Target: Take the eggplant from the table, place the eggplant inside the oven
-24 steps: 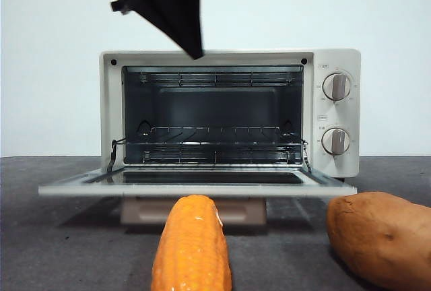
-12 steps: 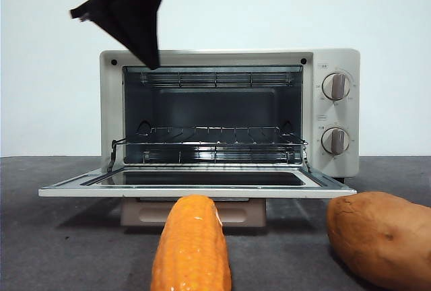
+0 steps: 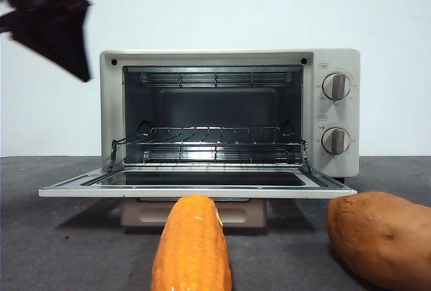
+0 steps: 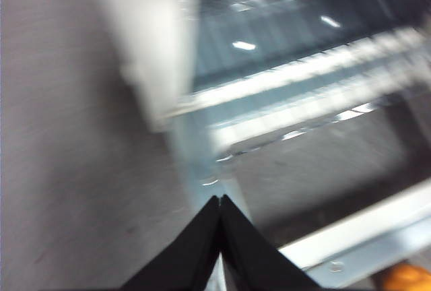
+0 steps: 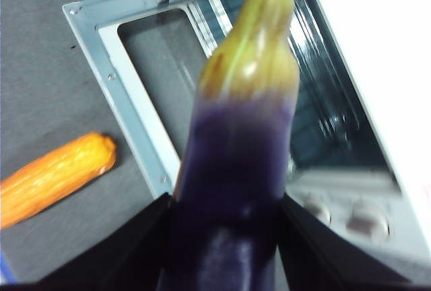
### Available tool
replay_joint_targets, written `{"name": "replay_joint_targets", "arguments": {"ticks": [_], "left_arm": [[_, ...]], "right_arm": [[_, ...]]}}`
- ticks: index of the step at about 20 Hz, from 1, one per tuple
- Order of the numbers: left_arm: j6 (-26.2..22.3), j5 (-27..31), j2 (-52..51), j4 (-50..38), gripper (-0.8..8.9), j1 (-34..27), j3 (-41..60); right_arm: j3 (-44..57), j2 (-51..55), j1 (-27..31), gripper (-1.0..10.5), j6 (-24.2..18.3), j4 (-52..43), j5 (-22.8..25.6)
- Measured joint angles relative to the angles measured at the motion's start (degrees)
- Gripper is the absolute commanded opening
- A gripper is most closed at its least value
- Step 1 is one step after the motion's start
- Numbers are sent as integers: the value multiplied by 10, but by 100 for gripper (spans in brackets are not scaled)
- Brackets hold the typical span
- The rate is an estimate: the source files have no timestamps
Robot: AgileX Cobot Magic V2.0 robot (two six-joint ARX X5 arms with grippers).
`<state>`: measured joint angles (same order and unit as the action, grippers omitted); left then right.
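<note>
My right gripper (image 5: 225, 250) is shut on the eggplant (image 5: 236, 163), a glossy dark purple body with a yellowish-green tip that points toward the oven (image 5: 377, 35). It hangs above the open door (image 5: 135, 69) and does not show in the front view. The cream-white oven (image 3: 337, 62) stands with its door (image 3: 195, 186) folded down flat and its wire rack (image 3: 212, 144) bare. My left gripper (image 4: 220, 200), shut and holding nothing, is high beside the oven's left corner; in the front view this left gripper (image 3: 81, 74) is a dark blurred shape at the top left.
An orange-yellow corn cob (image 3: 192, 247) lies on the dark grey table (image 3: 60, 244) just in front of the door, also visible as the corn cob (image 5: 54, 176). A reddish-brown sweet potato (image 3: 380, 237) sits at the front right. Two knobs (image 3: 335, 112) face forward.
The dark left arm has swung leftward from above the oven's top middle to the upper left corner, uncovering a wall socket. Oven, corn and sweet potato stay put.
</note>
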<state>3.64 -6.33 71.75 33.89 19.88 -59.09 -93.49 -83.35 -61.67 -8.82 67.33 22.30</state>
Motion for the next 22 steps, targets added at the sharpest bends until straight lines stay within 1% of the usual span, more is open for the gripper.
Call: {"name": "replay_joint_targets", "arguments": {"ticks": [4,5,6,9,11,12,14,16,20,22], "left_arm": [[27,0,-65,-63,6,-46,87],[41,-1,-82,-87,6,-64,119],[50,-8,-89,-104,6,-76,142],[72,-63,-88,-129,6,-103,194],[79,-73,-88,-134,6,-107,202],[79,-74,-88,-139,6,-108,202],[79,-74,-88,-145,6,-108,202],[79,-74,-88,-149,6,-109,202],[79,-74,-88,-149,6,-109,202],[79,-74,-88,-149,6,-109,202]], "right_arm": [[0,-58,23,177,-52,-44,0],[0,-83,35,177,-76,-62,0],[0,-103,44,177,-95,-77,0],[0,-169,73,177,-160,-144,0],[0,-203,89,177,-190,-196,2],[0,-216,94,177,-203,-218,10],[0,-238,101,177,-236,-264,45],[0,-253,106,177,-270,-287,49],[0,-284,110,189,-308,-316,74],[0,-299,112,225,-317,-322,92]]}}
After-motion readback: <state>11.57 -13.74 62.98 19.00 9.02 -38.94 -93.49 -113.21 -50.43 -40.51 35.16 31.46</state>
